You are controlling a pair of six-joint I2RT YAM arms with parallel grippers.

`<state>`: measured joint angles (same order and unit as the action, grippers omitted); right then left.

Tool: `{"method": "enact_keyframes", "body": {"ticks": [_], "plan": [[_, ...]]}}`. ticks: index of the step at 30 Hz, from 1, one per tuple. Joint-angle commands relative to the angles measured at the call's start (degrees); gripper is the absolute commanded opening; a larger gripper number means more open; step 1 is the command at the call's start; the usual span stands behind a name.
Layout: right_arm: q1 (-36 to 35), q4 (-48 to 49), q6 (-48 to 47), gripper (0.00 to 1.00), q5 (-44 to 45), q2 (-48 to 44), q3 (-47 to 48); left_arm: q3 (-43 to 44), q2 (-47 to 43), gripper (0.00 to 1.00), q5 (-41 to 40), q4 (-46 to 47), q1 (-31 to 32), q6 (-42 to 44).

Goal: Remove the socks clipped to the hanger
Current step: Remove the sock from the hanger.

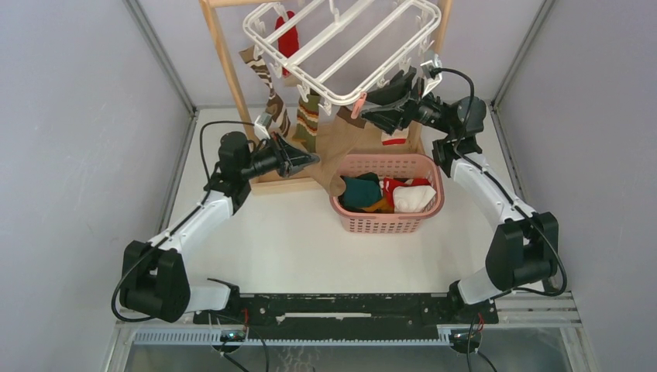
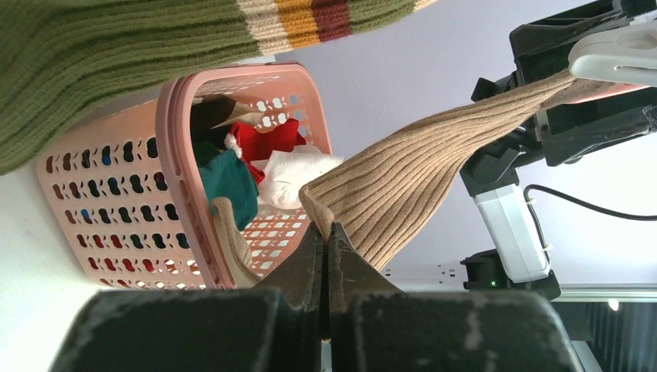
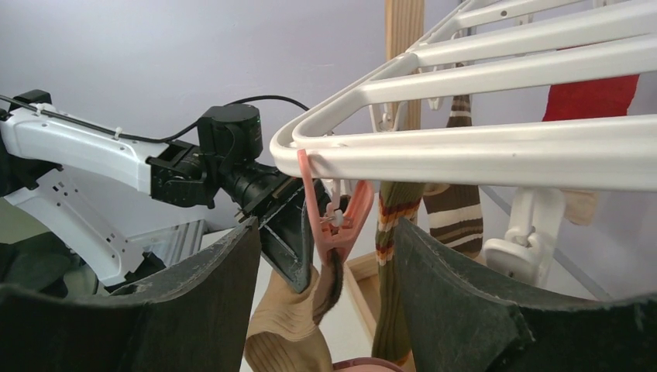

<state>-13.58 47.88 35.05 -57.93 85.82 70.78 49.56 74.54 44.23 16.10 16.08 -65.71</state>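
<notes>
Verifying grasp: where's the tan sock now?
Top view, centre: the tan sock hangs from the pink clip on the hanger's near rim, beside the basket, its lower end pinched in the left gripper.

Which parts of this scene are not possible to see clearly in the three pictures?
Top view: far side of the white plastic hanger is cut off by the upper edge.
Left wrist view: end of the tan ribbed sock is hidden between the shut left fingers.
Top view: bottom of the pink perforated basket is covered by piled socks.
</notes>
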Motion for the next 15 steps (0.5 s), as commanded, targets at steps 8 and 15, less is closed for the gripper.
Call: {"method": "enact_keyframes", "body": {"ticks": [8,15], "plan": [[-0.21,3.05,0.13,0.70,0.36,3.04,4.97,-1.05,-1.41,0.00,1.95,1.11,-0.75,1.65],[-0.22,5.28,2.08,0.66,-0.15,5.21,6.60,-1.04,-0.89,0.00,2.17,1.30,-1.13,1.88]]}}
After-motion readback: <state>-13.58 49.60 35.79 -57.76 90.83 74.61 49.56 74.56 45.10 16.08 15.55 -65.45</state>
